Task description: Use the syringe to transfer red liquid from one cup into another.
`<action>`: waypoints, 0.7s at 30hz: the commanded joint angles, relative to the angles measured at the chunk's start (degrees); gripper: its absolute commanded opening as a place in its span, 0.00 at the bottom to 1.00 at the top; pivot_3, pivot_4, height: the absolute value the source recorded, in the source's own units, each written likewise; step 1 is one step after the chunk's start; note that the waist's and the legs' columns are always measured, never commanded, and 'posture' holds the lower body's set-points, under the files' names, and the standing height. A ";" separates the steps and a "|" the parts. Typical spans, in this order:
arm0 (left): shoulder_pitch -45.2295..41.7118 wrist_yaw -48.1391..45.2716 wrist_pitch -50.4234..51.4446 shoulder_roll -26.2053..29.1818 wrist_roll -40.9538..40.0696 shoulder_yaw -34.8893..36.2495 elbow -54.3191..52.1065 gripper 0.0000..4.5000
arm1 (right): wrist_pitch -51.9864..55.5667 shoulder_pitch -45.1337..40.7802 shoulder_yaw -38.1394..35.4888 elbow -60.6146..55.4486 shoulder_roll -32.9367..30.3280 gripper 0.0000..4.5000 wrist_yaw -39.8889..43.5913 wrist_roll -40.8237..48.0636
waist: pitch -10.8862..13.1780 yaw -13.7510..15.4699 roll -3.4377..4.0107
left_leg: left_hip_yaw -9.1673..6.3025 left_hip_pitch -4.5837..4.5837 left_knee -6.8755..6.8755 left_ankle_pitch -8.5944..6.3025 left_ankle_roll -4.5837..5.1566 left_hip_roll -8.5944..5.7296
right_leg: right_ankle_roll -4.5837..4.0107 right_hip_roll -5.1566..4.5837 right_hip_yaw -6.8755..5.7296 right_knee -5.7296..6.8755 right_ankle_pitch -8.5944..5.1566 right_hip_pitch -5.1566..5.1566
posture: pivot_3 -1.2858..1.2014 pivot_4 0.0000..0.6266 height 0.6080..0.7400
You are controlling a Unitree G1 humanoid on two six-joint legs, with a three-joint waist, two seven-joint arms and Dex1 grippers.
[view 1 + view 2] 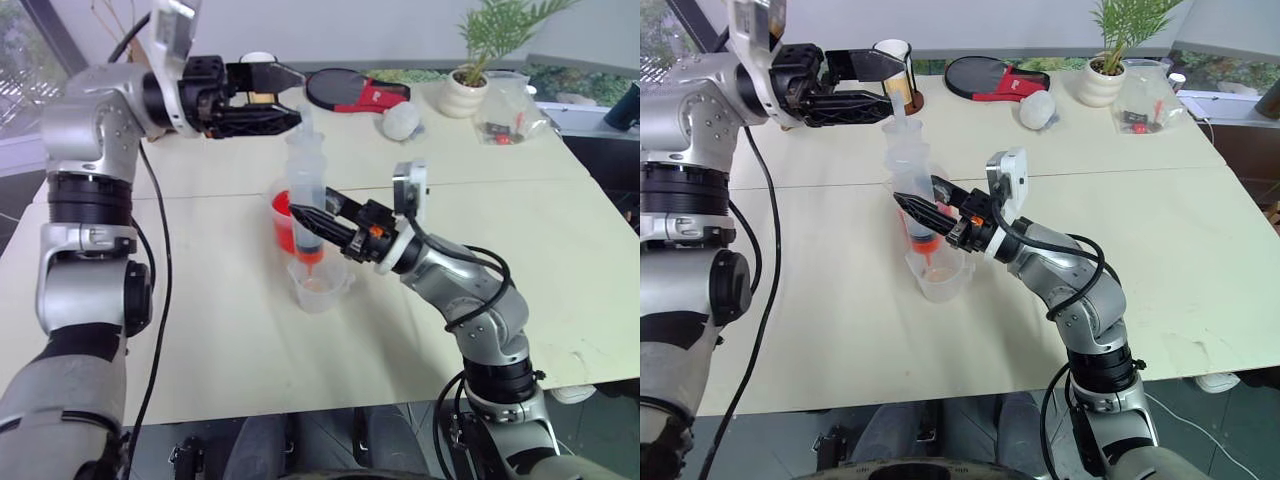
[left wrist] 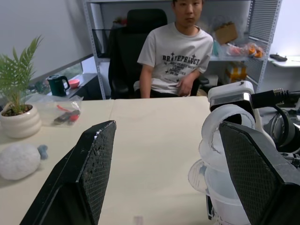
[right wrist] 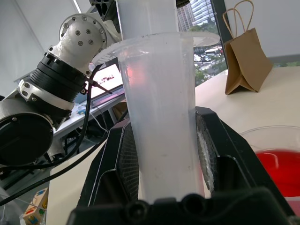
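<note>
Left eye view: the left gripper stands partly open and empty just above the plunger. The right gripper is clamped on the syringe, held upright with its tip over the small cup, in front of the large cup of red liquid. Pressing should be straight down and slow, the barrel held steady to avoid splashing.

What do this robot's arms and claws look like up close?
Both arms are built of rounded silver-grey shells joined by black ring-shaped joints, with loose black cables looping along them. Each wrist carries a small white camera block. The left claw and right claw each have two flat black fingers with rough, textured inner pads. Small orange parts show at the right wrist.
</note>
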 commanded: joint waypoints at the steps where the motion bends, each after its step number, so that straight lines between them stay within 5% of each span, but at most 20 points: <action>1: -0.94 0.22 -1.67 -0.83 -0.20 -0.26 -1.93 0.74 | -1.76 0.11 0.20 -1.04 0.20 0.30 0.39 -0.29 | 0.00 0.03 0.00 | 0.00 0.00 0.00 0.00 0.00 0.00 | 0.00 0.00 0.00 0.00 0.00 0.00 | 0.52 0.24 1.00; 3: -0.84 -0.17 -1.67 -1.25 -0.45 -0.39 -2.16 0.62 | -1.89 0.08 0.25 -0.91 0.24 0.30 0.47 -0.55 | 0.00 0.01 0.00 | 0.00 0.00 0.00 0.00 0.00 0.00 | 0.00 0.00 0.00 0.00 0.00 0.00 | 0.52 0.24 1.00; 8: -0.60 -0.26 -0.89 -2.04 -1.27 -0.71 -3.52 0.06 | -2.08 0.07 0.18 -0.84 0.13 0.30 0.53 -0.86 | 0.00 -0.03 0.00 | 0.00 0.00 0.00 0.00 0.00 0.00 | 0.00 0.00 0.01 0.00 0.00 0.00 | 0.52 0.24 1.00; 9: -0.29 -0.60 -0.49 -2.07 -1.52 -0.92 -4.13 0.01 | -2.20 0.11 0.19 -0.80 0.18 0.30 0.41 -0.94 | 0.00 -0.05 0.00 | 0.00 0.00 0.00 0.00 0.00 0.01 | 0.00 0.00 0.01 0.00 0.00 0.00 | 0.52 0.24 1.00; 21: 5.55 0.50 3.48 -4.22 -3.40 -2.94 -11.80 0.01 | -2.41 -1.00 -1.70 -1.81 -0.96 0.30 -0.21 -0.58 | 0.00 -0.04 0.00 | -0.01 0.00 0.01 0.00 0.00 0.00 | 0.00 0.01 0.03 -0.01 0.00 0.01 | 0.52 0.24 1.00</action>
